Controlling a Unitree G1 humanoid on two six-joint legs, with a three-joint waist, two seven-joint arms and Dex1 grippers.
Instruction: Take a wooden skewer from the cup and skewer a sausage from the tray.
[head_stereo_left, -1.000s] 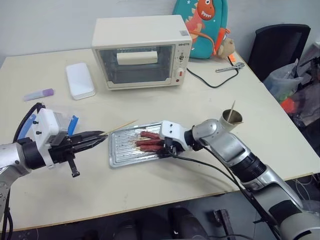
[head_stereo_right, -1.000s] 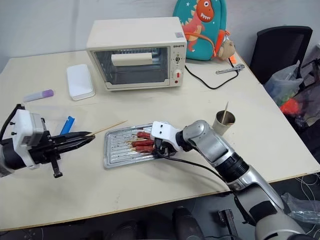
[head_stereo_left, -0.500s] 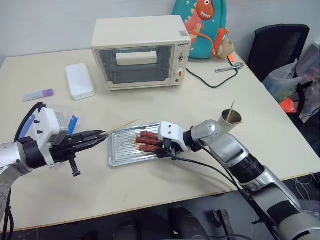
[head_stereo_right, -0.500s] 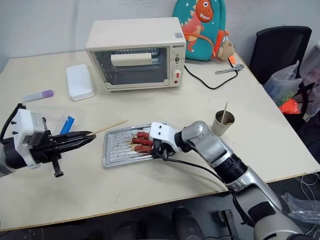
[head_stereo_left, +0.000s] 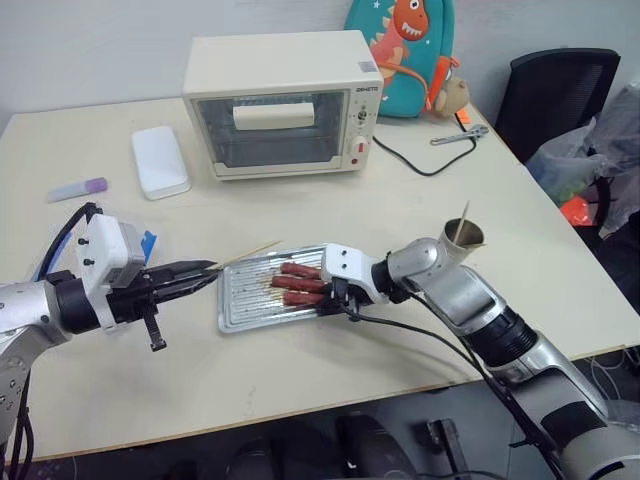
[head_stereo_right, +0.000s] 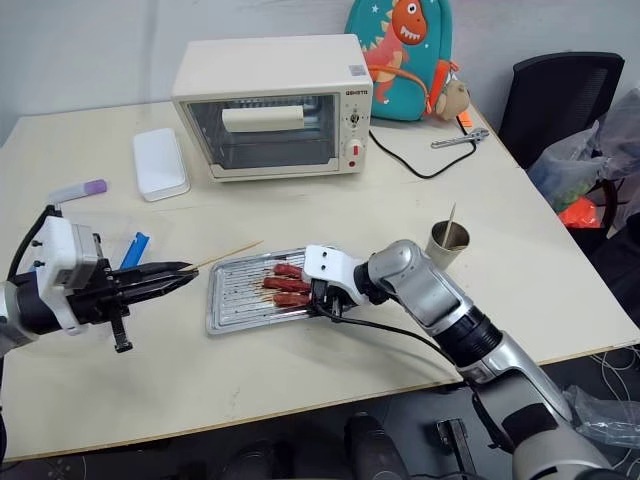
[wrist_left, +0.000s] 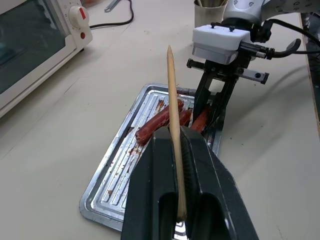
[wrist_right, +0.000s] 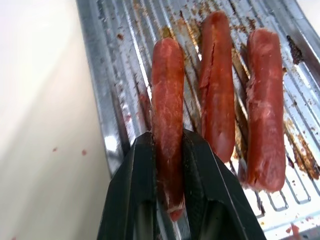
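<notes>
My left gripper (head_stereo_left: 203, 271) is shut on the wooden skewer (head_stereo_left: 245, 253), left of the tray (head_stereo_left: 238, 298). The skewer (wrist_left: 172, 115) sticks out past the fingertips with its point over the tray's far-left corner. Three reddish-brown sausages lie side by side on the tray's ribbed base. My right gripper (head_stereo_left: 332, 297) reaches in from the right and is shut on the sausage (wrist_right: 167, 95) nearest the tray's front rim, gripping its end. The other two sausages (wrist_right: 217, 85) lie free beside it. The grey metal cup (head_stereo_left: 463, 238) stands behind my right arm with a skewer upright in it.
A cream toaster oven (head_stereo_left: 283, 100) stands at the back with its cable (head_stereo_left: 415, 165) trailing right. A white box (head_stereo_left: 160, 160) and a purple-capped tube (head_stereo_left: 77, 189) lie at the left. A teal backpack (head_stereo_left: 400, 50) and a black chair (head_stereo_left: 555, 95) are at the far right.
</notes>
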